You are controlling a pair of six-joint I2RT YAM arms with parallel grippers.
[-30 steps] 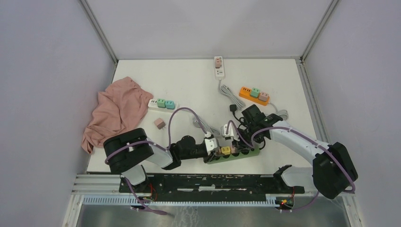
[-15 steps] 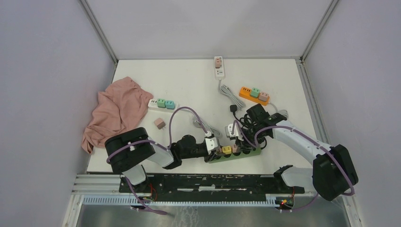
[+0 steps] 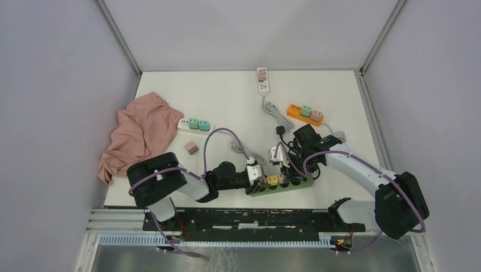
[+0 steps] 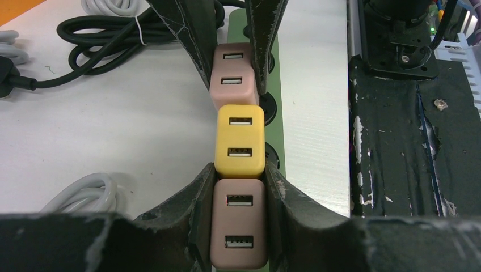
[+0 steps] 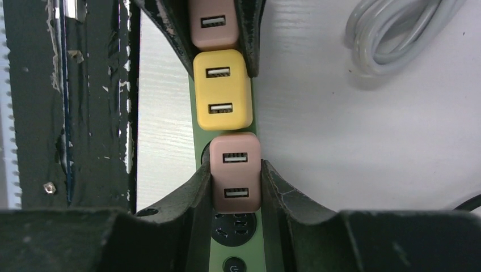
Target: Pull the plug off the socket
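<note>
So the green power strip (image 3: 282,185) is lying at about 5 o'clock on the bench (image 3: 227,96), right in front of the two arm bases. Three USB charger plugs sit on it in a row, packed end to end: the left pink plug (image 3: 262,182), the yellow plug (image 3: 271,179) in the middle, and the right pink plug (image 3: 281,177).

Both arms are down on it. The left gripper (image 3: 260,182) comes in from 9 o'clock along the strip, and its fingers (image 4: 199,195) are pinching the left pink plug (image 4: 238,229) by its two long sides. The right gripper (image 3: 284,173) reaches down from 1 o'clock, and its fingers (image 5: 199,195) are pinching the right pink plug (image 5: 235,178) the same way. In each wrist view you can see the other arm's fingers clamped on the far plug, with the yellow plug (image 4: 240,141) sitting free between the two grips. All three plugs look seated on the strip.

Other stuff around:
- a coiled black cord (image 4: 108,28) just beside the strip, at its 12 o'clock side
- a grey cable loop (image 5: 397,34) near it
- a crumpled pink cloth (image 3: 139,133) at 9 o'clock on the bench
- a white power strip (image 3: 262,79) at 12 o'clock
- an orange power strip (image 3: 305,114) at 2 o'clock
- a loose pink plug (image 3: 191,148) at about 8 o'clock
</note>
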